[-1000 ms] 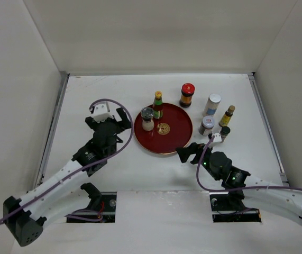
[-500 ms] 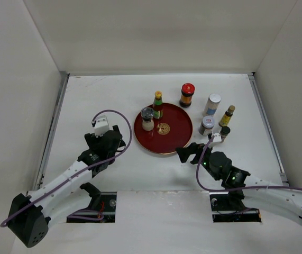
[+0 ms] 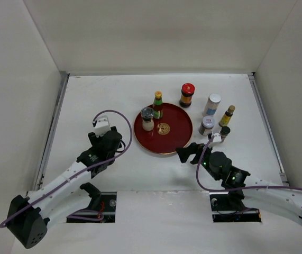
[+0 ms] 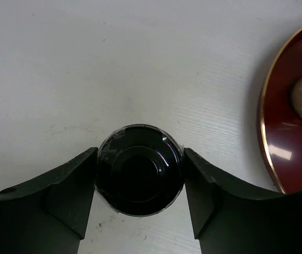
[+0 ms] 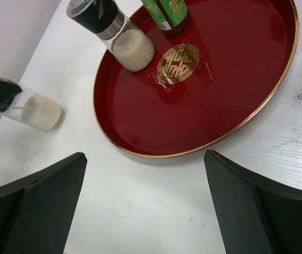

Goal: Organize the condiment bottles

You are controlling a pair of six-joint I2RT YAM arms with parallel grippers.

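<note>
As viewed from above, left end effector (image 3: 110,138) set to the left of red tray (image 3: 174,135), near its rim but clear of it. Closed narrowly on black-lidded jar (image 4: 139,169), with one finger (image 4: 69,193) pressed to each side of the lid and the jar centred between them, as seen straight down in the left wrist view. Jar body clear, filled with white granules, seemingly upright on surface (image 3: 98,95), though contact at its base uncertain from the oblique right wrist view.

Right end effector (image 3: 189,153) spread wide, holding nothing, poised at the tray's near rim, with that rim visible between its fingers.

On the tray: black-capped shaker (image 3: 147,118) and green yellow-capped bottle (image 3: 157,104), close together toward the far left.

Off the tray, to its right and beyond:
- red-lidded dark jar (image 3: 186,94)
- white shaker (image 3: 211,104)
- slim yellow-capped bottle (image 3: 226,115)
- silver-lidded jar (image 3: 207,125)
- small dark-capped jar (image 3: 225,132), near the right arm's wrist
</note>
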